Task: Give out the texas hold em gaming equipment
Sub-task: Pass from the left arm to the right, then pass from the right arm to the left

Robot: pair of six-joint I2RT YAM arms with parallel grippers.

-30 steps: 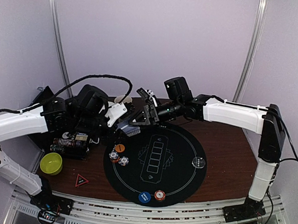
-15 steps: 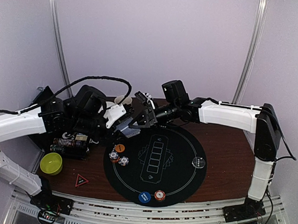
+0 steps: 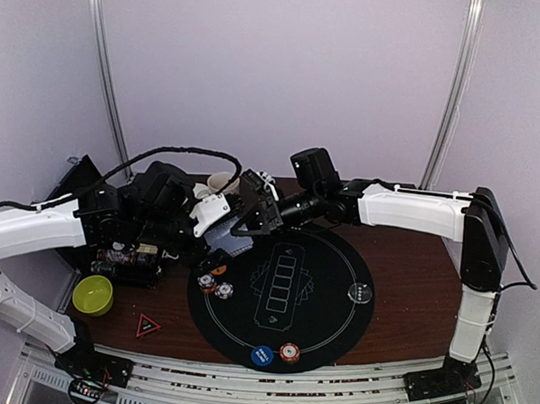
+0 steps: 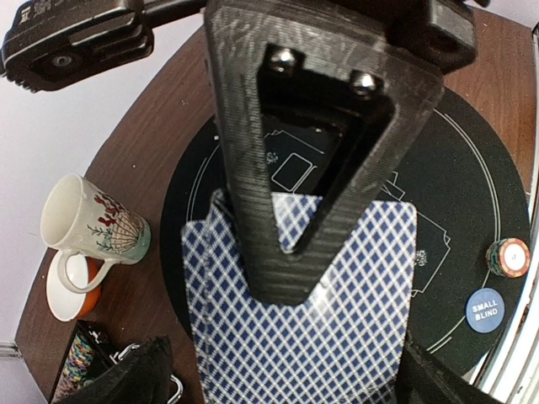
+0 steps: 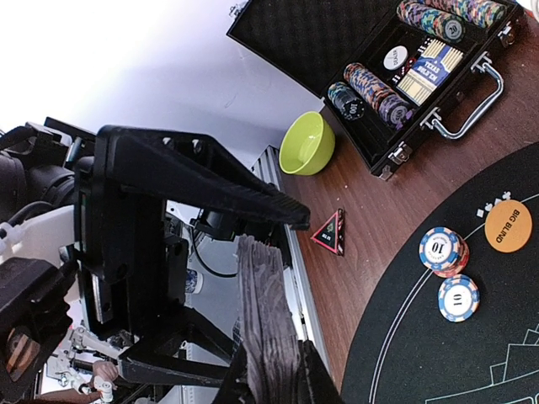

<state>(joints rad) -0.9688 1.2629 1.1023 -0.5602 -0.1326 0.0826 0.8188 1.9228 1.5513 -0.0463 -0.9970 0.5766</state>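
A deck of playing cards [image 4: 337, 328] with blue diamond backs hangs over the mat's far left edge [image 3: 229, 242]. My right gripper [image 5: 271, 380] is shut on it, and the deck's edge [image 5: 268, 311] stands up between its fingers. One right finger [image 4: 286, 244] lies across the card backs. My left gripper [image 4: 282, 383] is open, its fingers [image 4: 126, 374] wide on either side of the deck. Two striped chip stacks [image 3: 216, 285] and an orange disc [image 3: 218, 269] sit on the mat's left. A blue disc [image 3: 262, 355] and a chip stack [image 3: 289, 351] lie at its near edge, a clear disc [image 3: 362, 295] at its right.
The round black mat [image 3: 330, 259] fills the table's middle. The open black chip case [image 3: 127, 253] sits at far left, with a green bowl [image 3: 93, 294] and a red-edged triangle [image 3: 147, 325] in front of it. A patterned mug [image 4: 88, 223] stands behind the mat.
My right gripper has shut on the deck and my left gripper has opened around it. Both grippers drifted slightly left and lower.
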